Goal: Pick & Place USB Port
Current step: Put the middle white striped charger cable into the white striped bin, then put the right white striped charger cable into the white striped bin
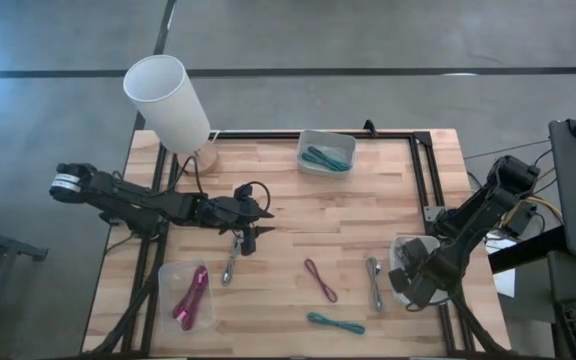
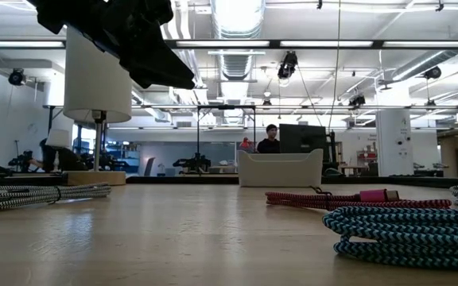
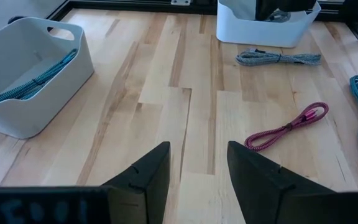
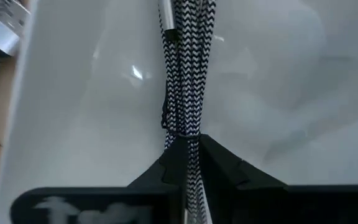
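Note:
My right gripper (image 1: 408, 283) hangs over the white bin (image 1: 400, 246) at the table's right edge and is shut on a black-and-white braided cable (image 4: 185, 74). My left gripper (image 3: 197, 155) is open above bare wood near the table's middle (image 1: 248, 238) and touches nothing. A second black-and-white cable (image 1: 230, 265) lies flat on the table just nearer than it. A third one (image 1: 374, 283) lies left of the right bin. A pink cable (image 1: 320, 280) and a teal cable (image 1: 335, 323) also lie loose on the wood. My right gripper pinches the bundled strands of the black-and-white cable (image 4: 183, 127) between its two fingertips, coming from above and pointing down into the white bin (image 4: 73, 99). The strands run straight away from the fingers, along them, with a silver plug (image 4: 166, 18) at the far end.
A bin with a teal cable (image 1: 326, 157) sits at the far edge, and a bin with a pink cable (image 1: 190, 298) at the near left. A white lamp (image 1: 168, 100) stands at the far left corner. A black frame rail (image 1: 430, 180) runs along the right side.

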Robot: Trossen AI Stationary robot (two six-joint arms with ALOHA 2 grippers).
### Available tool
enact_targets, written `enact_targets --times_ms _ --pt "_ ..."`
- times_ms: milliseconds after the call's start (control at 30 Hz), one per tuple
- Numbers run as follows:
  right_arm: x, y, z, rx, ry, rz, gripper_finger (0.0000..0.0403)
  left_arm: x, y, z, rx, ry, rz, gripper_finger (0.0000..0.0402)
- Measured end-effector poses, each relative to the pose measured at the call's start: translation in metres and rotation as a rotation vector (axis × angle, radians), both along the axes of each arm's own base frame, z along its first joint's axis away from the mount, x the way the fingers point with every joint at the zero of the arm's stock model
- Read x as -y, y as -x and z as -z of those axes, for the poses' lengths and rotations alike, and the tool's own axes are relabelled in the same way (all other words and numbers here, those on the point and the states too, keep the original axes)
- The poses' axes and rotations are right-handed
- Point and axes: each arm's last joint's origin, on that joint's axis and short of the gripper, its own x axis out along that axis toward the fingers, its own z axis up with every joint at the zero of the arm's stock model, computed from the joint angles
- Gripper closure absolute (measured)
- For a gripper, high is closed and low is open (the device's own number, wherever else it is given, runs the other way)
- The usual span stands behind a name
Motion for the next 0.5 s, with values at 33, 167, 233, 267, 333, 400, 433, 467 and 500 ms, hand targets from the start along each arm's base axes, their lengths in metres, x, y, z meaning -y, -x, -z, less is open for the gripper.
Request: enact_targets --times_ms 33,167,233,267,333,400,433,467,500 --pt "0.000 0.000 0.000 -0.004 -0.005 -0.007 0.0357 0.000 0.000 0.000 0.000 0.000 0.000 0.0236" --pt "-0.001 0.000 0.000 -0.002 -0.012 -0.021 0.0324 0.000 0.000 0.000 0.000 0.000 0.000 0.0236" --pt "-0.002 -0.001 -0.003 0.006 -0.022 -0.022 0.0310 0.000 0.000 0.000 0.000 0.000 0.000 0.0236" --pt "-0.003 -0.002 -0.005 0.012 -0.030 -0.025 0.0304 0.000 0.000 0.000 0.000 0.000 0.000 0.0236" --pt "-0.005 -0.004 -0.011 0.030 -0.053 -0.051 0.0294 0.000 0.000 0.000 0.000 0.000 -0.001 0.0236" --pt "-0.008 -0.007 -0.020 0.054 -0.078 -0.093 0.0285 0.000 0.000 0.000 0.000 -0.001 -0.001 0.0236" --pt "-0.009 -0.008 -0.025 0.060 -0.085 -0.105 0.0282 0.000 0.000 0.000 0.000 -0.001 -0.001 0.0236" --pt "-0.009 -0.009 -0.030 0.061 -0.086 -0.111 0.0279 0.000 0.000 0.000 0.000 -0.001 -0.001 0.0236" --pt "-0.009 -0.009 -0.035 0.058 -0.082 -0.113 0.0277 0.000 0.000 0.000 0.000 -0.001 -0.001 0.0236"
